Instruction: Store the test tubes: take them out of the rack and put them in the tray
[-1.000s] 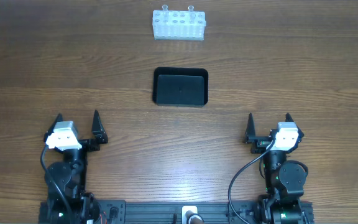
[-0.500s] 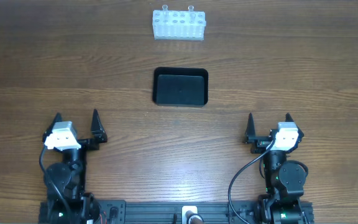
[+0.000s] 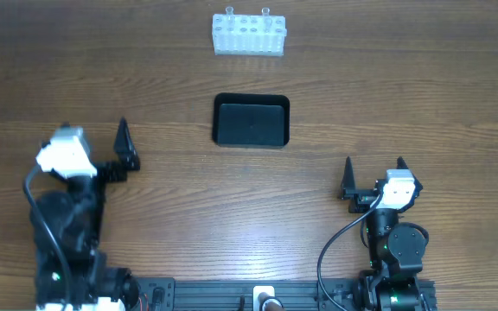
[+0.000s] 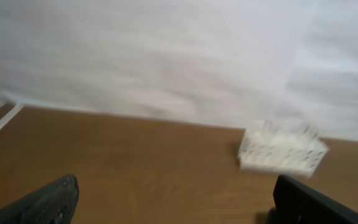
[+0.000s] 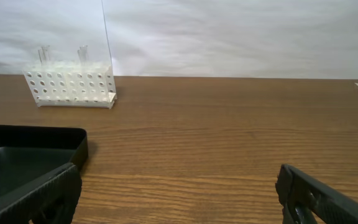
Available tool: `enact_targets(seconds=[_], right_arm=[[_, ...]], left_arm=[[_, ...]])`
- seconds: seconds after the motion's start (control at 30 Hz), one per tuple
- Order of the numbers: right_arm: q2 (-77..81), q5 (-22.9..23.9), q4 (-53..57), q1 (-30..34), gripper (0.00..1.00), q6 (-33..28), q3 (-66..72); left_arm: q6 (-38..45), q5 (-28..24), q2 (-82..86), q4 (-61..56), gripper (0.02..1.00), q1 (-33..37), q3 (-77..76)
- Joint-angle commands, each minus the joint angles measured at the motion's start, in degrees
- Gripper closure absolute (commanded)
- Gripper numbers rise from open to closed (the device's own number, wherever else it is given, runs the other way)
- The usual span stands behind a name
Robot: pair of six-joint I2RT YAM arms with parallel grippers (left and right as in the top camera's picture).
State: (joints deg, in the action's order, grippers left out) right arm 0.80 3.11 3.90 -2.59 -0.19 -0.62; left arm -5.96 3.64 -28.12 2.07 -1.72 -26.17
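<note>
The left gripper (image 4: 176, 186) is held spread wide. Two test tubes (image 3: 229, 12) are seen upright in the white rack (image 3: 249, 39) (far side of the table (image 3: 422, 86)), the black tray (image 3: 251, 121) laid on its near side. The right gripper (image 3: 373, 166) is likewise spread apart.

Brown wood-grain table (image 3: 422, 104) — plain white backdrop (image 5: 229, 37) along its far edge
</note>
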Motion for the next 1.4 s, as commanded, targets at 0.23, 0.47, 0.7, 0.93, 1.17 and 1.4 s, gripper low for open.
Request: enact_targets(seconds=[0.23, 0.47, 0.7, 0.93, 1.17, 1.4], right_arm=[[-0.52, -0.52, 0.20, 0.48, 0.007, 0.15, 0.31], [-0.52, -0.50, 0.20, 0.48, 0.007, 0.17, 0.31], [-0.52, -0.50, 0.20, 0.48, 0.007, 0.15, 0.31], [-0.52, -0.50, 0.20, 0.48, 0.009, 0.15, 0.31], [-0.52, -0.52, 0.20, 0.48, 0.007, 0.15, 0.31], [-0.52, -0.50, 0.20, 0.48, 0.009, 0.15, 0.31]], left_arm=[[0.83, 0.26, -25.24, -0.09, 0.023, -8.57, -25.81], [-1.20, 0.57, -39.80, 3.32, 0.020, -14.03, -38.75], [-8.04, 1.03, -55.60, 14.03, 0.023, -16.50, -53.31], [-11.26, 6.34, -71.76, 22.12, 0.023, -20.31, -67.36], [-11.28, 6.32, -86.49, 22.91, 0.023, -22.53, -79.78], [-11.23, 7.08, -98.53, 24.30, 0.023, -22.49, -91.08]])
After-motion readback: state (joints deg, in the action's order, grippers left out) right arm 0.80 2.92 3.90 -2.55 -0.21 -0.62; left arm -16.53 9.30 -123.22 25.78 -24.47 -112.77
